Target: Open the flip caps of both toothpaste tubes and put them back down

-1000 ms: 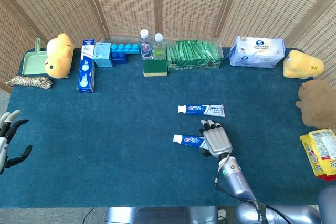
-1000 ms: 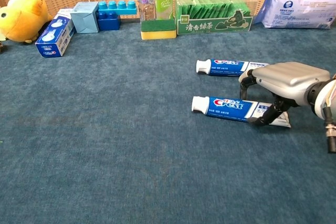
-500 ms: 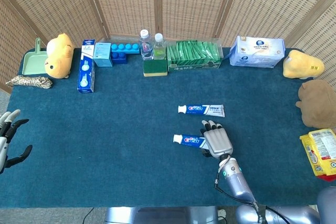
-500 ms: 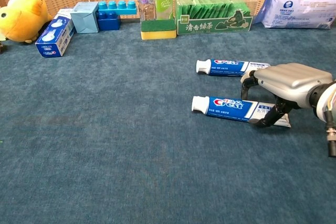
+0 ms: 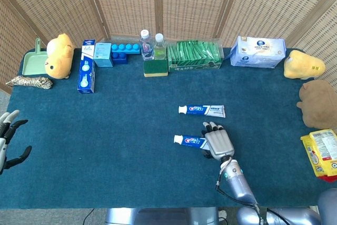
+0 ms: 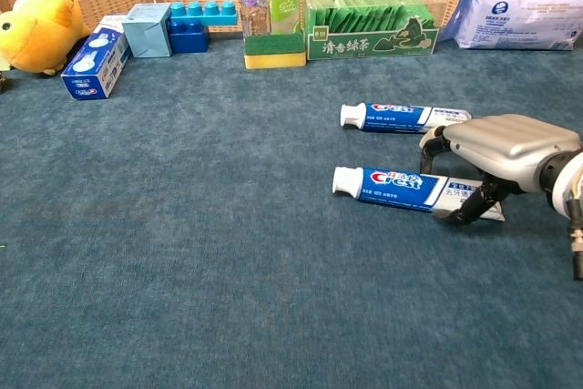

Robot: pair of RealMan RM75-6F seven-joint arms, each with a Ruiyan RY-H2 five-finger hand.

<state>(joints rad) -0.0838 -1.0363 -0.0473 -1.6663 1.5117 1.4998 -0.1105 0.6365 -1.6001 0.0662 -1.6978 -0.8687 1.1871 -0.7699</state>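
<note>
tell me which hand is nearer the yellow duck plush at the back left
Left. The left hand sits at the table's left edge, below the yellow duck plush; the right hand is far across, over a toothpaste tube.

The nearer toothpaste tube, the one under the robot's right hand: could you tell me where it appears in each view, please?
Head view: nearer toothpaste tube lies just below centre, cap pointing left, its tail under the right hand.
Chest view: it lies right of centre, cap left, the hand arched over its tail.
Shared landmark: the second toothpaste tube lies parallel just behind it.

Silver right hand (image 6: 496, 148) w/ black fingers (image 5: 210, 126), grey forearm, black cable.
</note>
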